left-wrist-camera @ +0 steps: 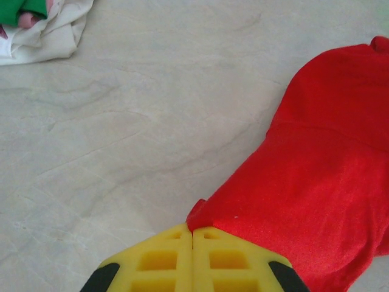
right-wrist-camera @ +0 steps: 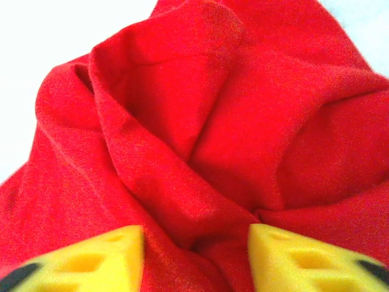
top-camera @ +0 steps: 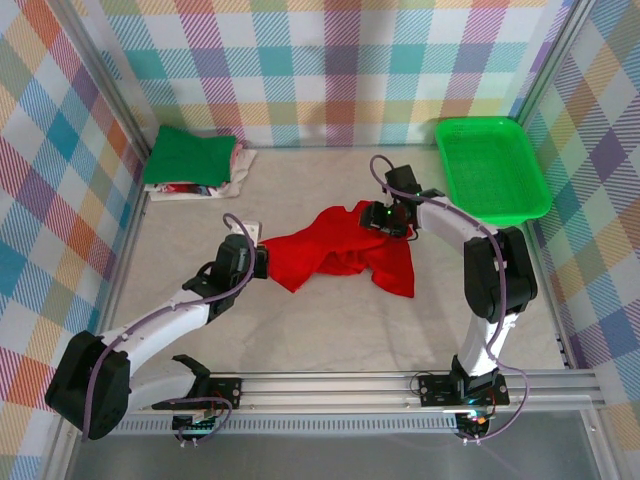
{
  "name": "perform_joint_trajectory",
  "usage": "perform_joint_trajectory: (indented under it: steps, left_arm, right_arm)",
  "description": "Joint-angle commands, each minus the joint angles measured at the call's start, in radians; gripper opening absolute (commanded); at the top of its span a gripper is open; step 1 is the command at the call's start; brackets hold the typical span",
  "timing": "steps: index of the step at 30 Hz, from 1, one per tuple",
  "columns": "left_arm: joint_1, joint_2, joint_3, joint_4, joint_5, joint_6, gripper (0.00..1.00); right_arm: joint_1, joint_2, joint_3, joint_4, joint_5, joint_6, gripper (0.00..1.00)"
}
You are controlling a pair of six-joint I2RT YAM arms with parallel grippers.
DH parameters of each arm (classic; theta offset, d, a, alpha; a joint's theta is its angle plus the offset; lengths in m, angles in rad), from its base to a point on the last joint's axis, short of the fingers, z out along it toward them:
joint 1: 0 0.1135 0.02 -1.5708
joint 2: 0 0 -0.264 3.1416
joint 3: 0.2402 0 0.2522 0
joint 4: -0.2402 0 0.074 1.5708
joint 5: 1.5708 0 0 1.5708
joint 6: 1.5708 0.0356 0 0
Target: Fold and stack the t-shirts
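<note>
Red cloth takes up the middle of the top view: the red shirt (top-camera: 340, 255) lies crumpled on the pale table (top-camera: 300, 320), its folds bunched so that sleeves and collar are hard to pick out. The left gripper (top-camera: 260, 262) sits at the shirt's left corner. In the left wrist view its yellow fingers (left-wrist-camera: 164, 258) are pressed together at the bottom edge, cut off by the frame. A corner of the shirt (left-wrist-camera: 322, 182) meets their tips (left-wrist-camera: 193, 234), and more cloth passes behind the right finger. Some cloth is most likely caught in the seam.

The right gripper (top-camera: 397, 222) is over the shirt's upper right part, its tips hidden under the wrist in the top view. In the right wrist view its fingers (right-wrist-camera: 91, 255) stand spread (right-wrist-camera: 196, 234), blurred and cropped at the bottom, with a ridge of red folds (right-wrist-camera: 200, 121) rising between them.

At the upper left of the top view a green shirt (top-camera: 190, 155) lies folded on whitish shirts (top-camera: 235, 175), mostly covered. The left wrist view cuts this pile to a green scrap (left-wrist-camera: 15, 9) and a whitish edge (left-wrist-camera: 51, 33). A green basket (top-camera: 490, 165) lies at the upper right.
</note>
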Motion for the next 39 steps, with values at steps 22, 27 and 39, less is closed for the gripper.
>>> perform_joint_trajectory:
  steps: [22, 27, 39]
  left_arm:
    - [0.045, -0.518, 0.378, -0.503, 0.097, 0.087, 0.0]
    - [0.046, -0.494, 0.685, -0.668, 0.314, 0.098, 0.0]
    - [0.03, -0.286, 0.742, -0.702, 0.584, 0.054, 0.11]
  right_arm:
    - [-0.041, -0.8, -0.157, -0.06, -0.098, -0.067, 0.0]
    - [-0.036, -0.996, -0.054, -0.167, -0.068, -0.126, 0.0]
    - [-0.037, -0.934, -0.046, -0.164, -0.057, -0.08, 0.0]
